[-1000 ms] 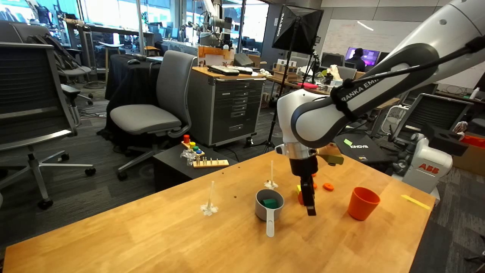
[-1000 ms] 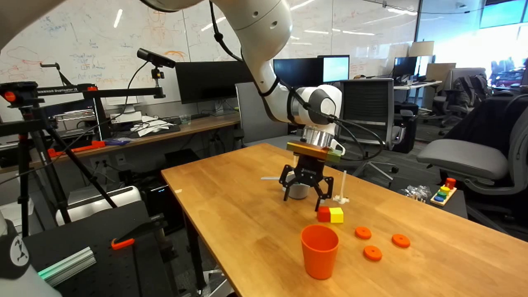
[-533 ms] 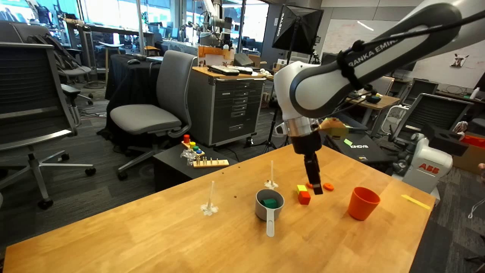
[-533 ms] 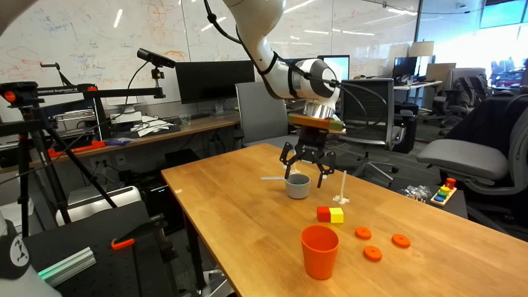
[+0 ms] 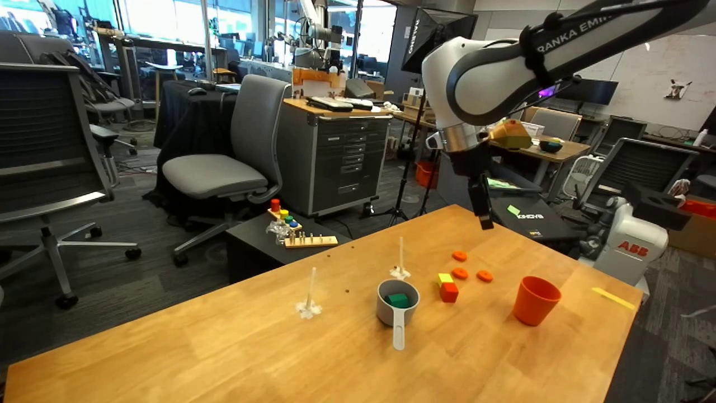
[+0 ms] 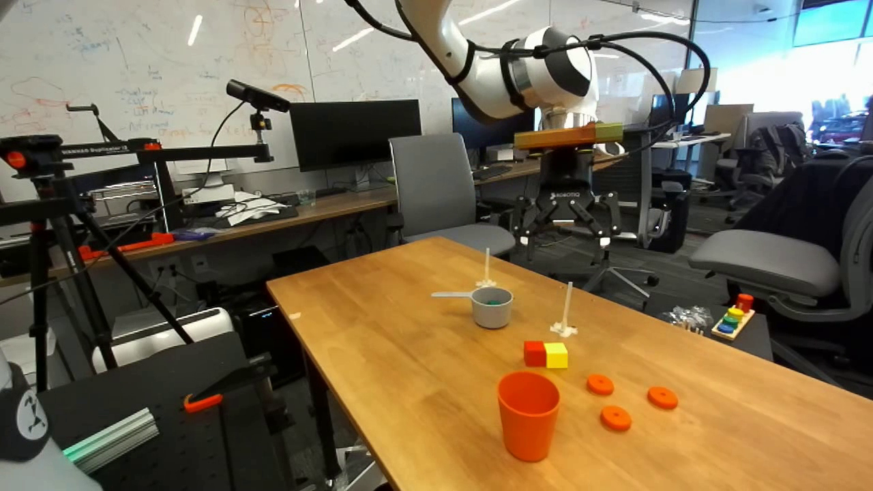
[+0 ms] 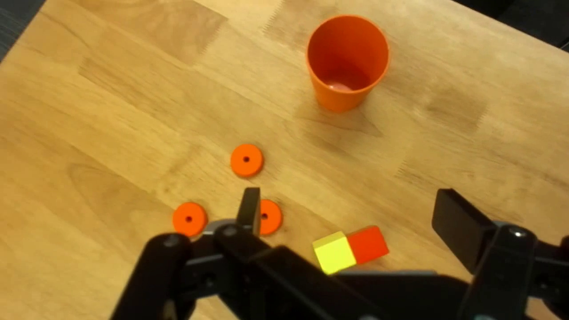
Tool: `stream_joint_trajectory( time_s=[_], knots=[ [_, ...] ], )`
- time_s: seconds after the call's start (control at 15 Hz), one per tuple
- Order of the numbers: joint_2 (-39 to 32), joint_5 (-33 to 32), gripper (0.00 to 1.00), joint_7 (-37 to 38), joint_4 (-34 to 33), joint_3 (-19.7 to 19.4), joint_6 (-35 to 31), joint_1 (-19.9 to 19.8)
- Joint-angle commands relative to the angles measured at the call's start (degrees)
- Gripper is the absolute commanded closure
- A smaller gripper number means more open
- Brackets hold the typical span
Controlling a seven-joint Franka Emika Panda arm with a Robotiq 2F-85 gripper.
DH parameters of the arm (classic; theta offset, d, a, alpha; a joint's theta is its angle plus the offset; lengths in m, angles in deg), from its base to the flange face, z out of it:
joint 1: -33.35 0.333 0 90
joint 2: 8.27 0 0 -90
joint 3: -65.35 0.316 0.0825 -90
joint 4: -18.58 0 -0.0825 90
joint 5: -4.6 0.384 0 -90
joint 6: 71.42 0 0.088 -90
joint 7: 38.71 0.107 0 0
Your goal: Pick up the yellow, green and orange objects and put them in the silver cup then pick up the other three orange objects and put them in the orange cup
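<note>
Closest in the wrist view is the Robotiq gripper [image 7: 350,204], its two fingers spread wide and holding nothing, well above the wooden table [image 7: 133,133]. Below, in the span framed by those fingers, lie the yellow cube [image 7: 334,253] and the orange-red cube [image 7: 368,244], face to face and touching. Their shared long axis runs nearly along the line from finger to finger, only a little skewed, and the coming move seems to turn on that: closing with the wrist as now set would probably squeeze the pair end to end, so taking one alone likely calls for a turn first. On the yellow cube's side, away from the orange-red one, lie three orange discs [image 7: 246,160], each with a hole at its centre, one of them partly hidden by a finger; beyond, the tapered orange cup [image 7: 338,100] stands upright with no disc showing inside. Outside that view, across the cubes from the orange cup, the grey measuring cup [image 6: 491,316] sits upright, the green block [image 5: 397,301] inside it, so I judge one of six pieces placed and five to go. Two pale upright sticks [image 6: 567,307] rise near it, and farthest back are a grey office chair [image 6: 436,184] and a whiteboard [image 6: 157,75]
</note>
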Motion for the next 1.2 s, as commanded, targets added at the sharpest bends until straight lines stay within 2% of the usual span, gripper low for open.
stream_joint_trajectory(
  time_s=[0.0,0.67,1.13],
  knots=[
    [-0.16,-0.10,0.00,0.21,-0.56,0.05,0.20,-0.51],
    [-3.85,-1.99,0.00,0.18,-1.59,0.03,-2.20,1.30],
    [-9.20,-3.50,0.00,0.24,-4.26,-0.57,-2.27,2.22]
  ],
)
